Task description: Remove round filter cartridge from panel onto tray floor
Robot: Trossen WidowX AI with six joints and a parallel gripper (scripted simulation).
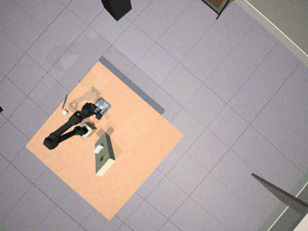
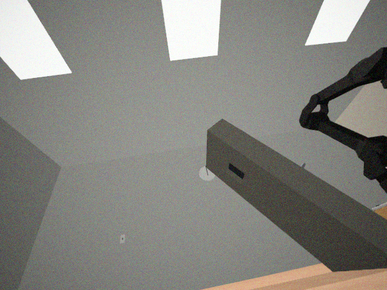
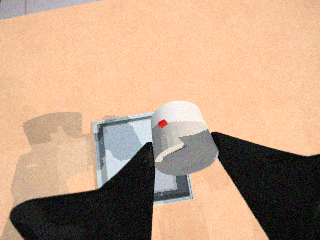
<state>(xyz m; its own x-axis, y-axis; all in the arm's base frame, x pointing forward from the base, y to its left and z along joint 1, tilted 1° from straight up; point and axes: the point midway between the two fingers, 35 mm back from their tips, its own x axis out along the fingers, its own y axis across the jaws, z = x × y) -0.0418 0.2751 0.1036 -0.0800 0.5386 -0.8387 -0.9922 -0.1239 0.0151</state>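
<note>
The filter cartridge [image 3: 175,112] [image 1: 100,107] is a whitish cylinder with a red mark on its side; a slot shows on its near face in the wrist view. My gripper [image 3: 181,142] [image 1: 99,109] is shut on it, a black finger at either side. They are above the tray [image 3: 96,155] [image 1: 107,105], whose shallow blue-grey floor shows behind the cartridge in the wrist view; the exact height is hard to tell. The service panel [image 1: 106,150] [image 2: 281,199] stands apart from them, with a dark round opening ringed in yellow on its face. The fingertips are out of view in the exterior view.
A white-faced box with brown sides [image 1: 92,131] stands between the arm and the panel. A white plate [image 1: 98,149] sticks out at the panel's face. A small white cylinder [image 1: 65,112] and a thin grey bar [image 1: 64,101] are by the table's upper-left edge.
</note>
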